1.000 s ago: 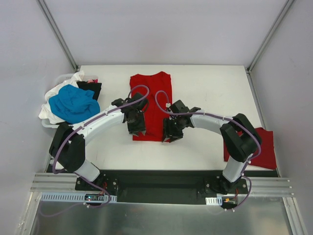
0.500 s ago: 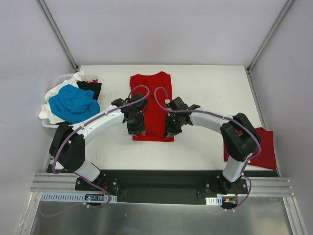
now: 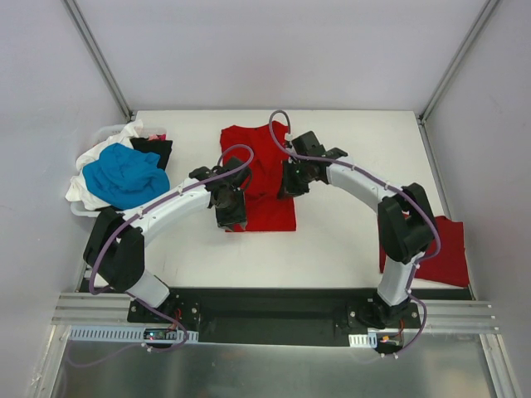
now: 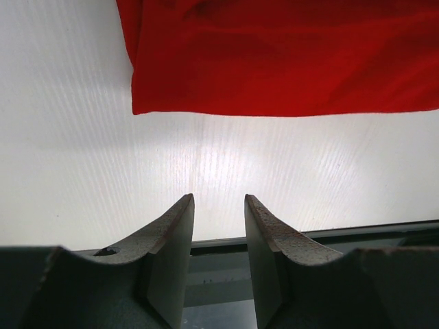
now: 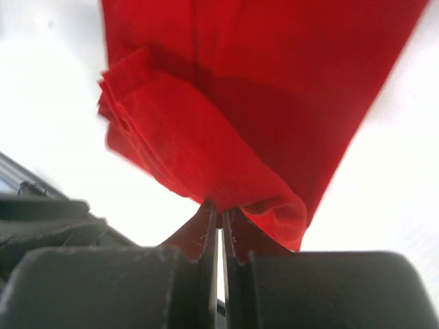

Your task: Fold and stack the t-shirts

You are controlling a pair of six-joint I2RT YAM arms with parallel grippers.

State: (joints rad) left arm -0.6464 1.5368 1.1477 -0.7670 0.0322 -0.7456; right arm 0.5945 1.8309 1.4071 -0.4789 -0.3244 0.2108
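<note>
tabletop lies white beneath red t-shirt, walls pale.

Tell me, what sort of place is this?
Probably a robotics lab test cell: a white table walled by grey panels, a left arm and right arm bolted to a metal rail, plus a red t-shirt and a heap of t-shirts for folding.

Red soft cloth t-shirt: was matt, limp, creased.
White counter: looked smooth, faintly grained, slightly sheened.
Left pincer: was grey matt plastic; its pads looked rough and speckled.
Bright blue crumpled cloth t-shirt: looked matt, soft.
</note>
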